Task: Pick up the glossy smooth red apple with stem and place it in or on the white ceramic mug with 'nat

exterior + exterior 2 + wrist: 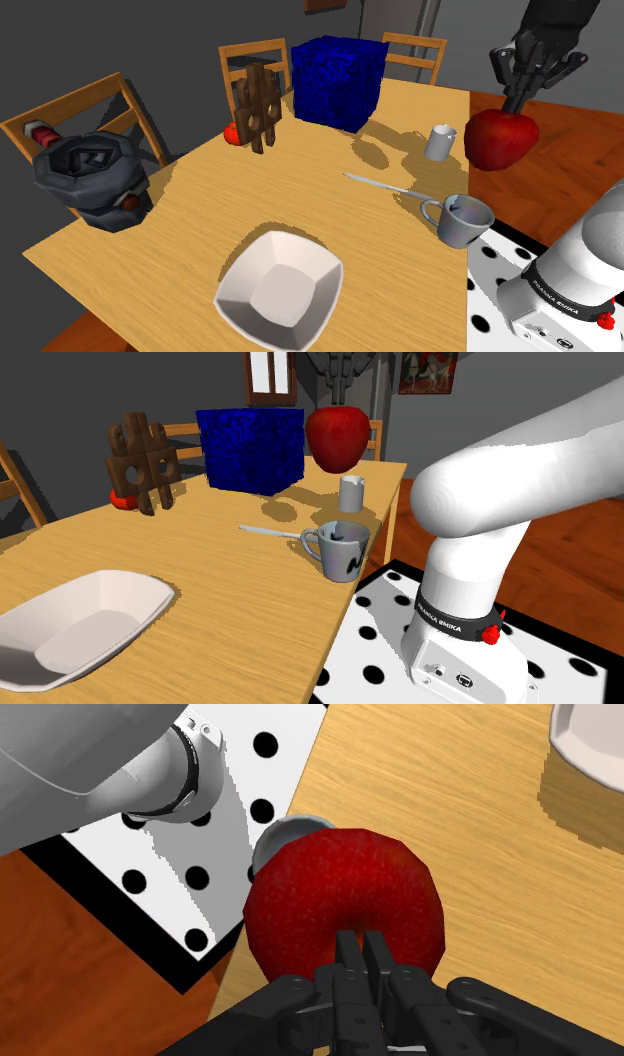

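The carry step is in hand: the gripper [515, 103] is clamped on the top of the red apple [500, 138] and holds it high above the surface [200, 220], clear of everything on it. In the wrist view the lettered mug [281, 832] peeks out from behind the apple on the stand's side. Next, I judge, comes a small shift to centre over the mug, a descent, then release.

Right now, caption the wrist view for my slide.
Hand clasping a red apple, the mug peeking out behind it.
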Motion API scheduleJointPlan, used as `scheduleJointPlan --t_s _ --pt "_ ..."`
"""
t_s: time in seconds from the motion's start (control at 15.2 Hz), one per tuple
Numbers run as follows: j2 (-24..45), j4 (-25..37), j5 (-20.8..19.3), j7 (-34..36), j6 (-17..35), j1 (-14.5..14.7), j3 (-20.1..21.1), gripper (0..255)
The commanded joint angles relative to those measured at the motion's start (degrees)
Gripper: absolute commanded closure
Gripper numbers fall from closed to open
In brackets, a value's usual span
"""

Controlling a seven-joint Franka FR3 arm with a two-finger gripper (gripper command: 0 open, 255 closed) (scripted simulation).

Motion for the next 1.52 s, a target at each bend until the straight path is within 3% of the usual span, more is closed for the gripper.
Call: scheduleJointPlan --t_s 0.0,1.45 --pt "-0.8 -1.9 0.0 -0.3 1.1 0.0 0.0 255" --pt "-5.8 -19.9 2.2 -1.9 14.0 0.9 2.3 255"
